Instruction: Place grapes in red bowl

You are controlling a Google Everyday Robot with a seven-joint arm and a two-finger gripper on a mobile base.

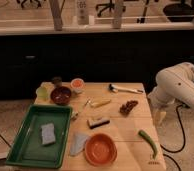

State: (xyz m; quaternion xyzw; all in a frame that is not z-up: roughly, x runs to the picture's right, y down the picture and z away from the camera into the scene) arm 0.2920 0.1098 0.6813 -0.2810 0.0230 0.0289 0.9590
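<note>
The grapes [128, 106], a small dark reddish-brown cluster, lie on the wooden table [125, 132] towards its right side. A dark red bowl [61, 94] stands at the back left. An orange-red bowl [100, 149] stands at the front middle. Both look empty. My white arm [177, 85] comes in from the right. My gripper [159, 116] points down just off the table's right edge, to the right of the grapes and apart from them.
A green tray [25, 147] with a sponge [48, 134] sits front left. A green chilli [147, 140], a grey cloth [80, 142], a dark brush [98, 121], a yellow item [100, 103], a utensil [125, 89] and small cups [77, 85] lie around the table.
</note>
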